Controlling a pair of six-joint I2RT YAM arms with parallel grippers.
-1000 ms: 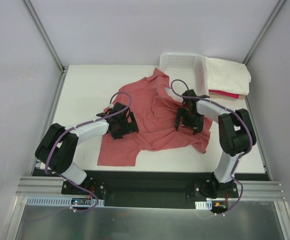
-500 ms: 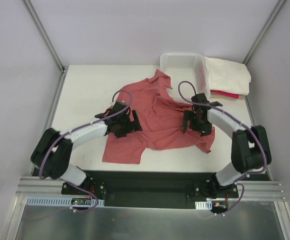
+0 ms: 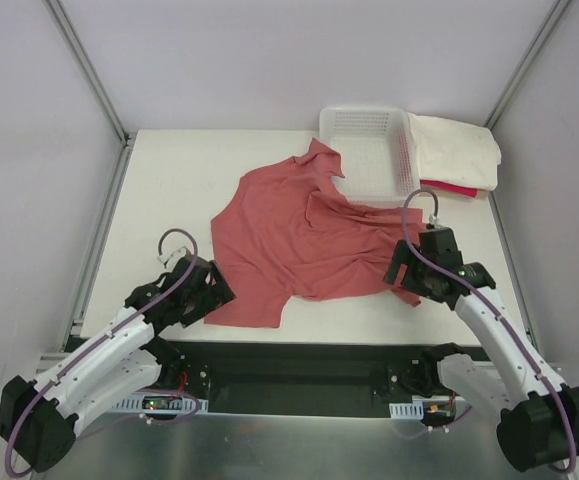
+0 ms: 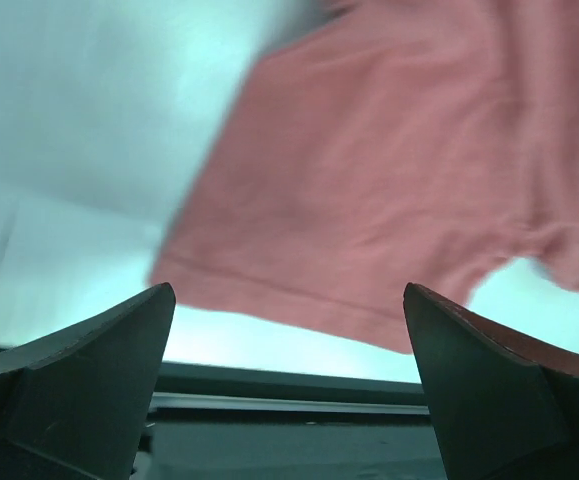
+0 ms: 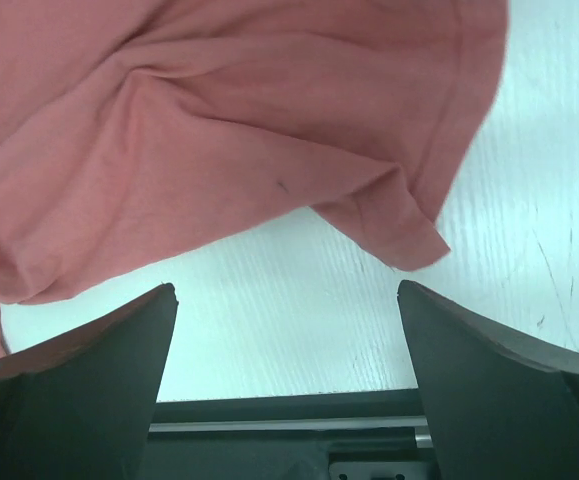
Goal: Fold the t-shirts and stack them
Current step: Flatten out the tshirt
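A dusty salmon-red t-shirt (image 3: 299, 235) lies crumpled and partly spread in the middle of the white table, one sleeve reaching the basket. Right of the basket, a folded cream-white t-shirt (image 3: 459, 150) rests on a bright pink-red one (image 3: 451, 188). My left gripper (image 3: 212, 287) is open, hovering just off the red shirt's near-left hem (image 4: 389, 180). My right gripper (image 3: 404, 275) is open too, above bare table beside the shirt's near-right corner (image 5: 399, 235). Nothing sits between the fingers of the left gripper (image 4: 287, 290) or the right gripper (image 5: 285, 287).
A white plastic lattice basket (image 3: 369, 150) stands at the back right, touching the red shirt's sleeve. The table's near edge with a black rail (image 3: 299, 360) runs right below both grippers. Grey walls enclose the left, back and right sides.
Both arms have drawn back from the middle of the red shirt toward the near edge, left arm to the near left, right arm to the near right. The shirt stays lying on the table.
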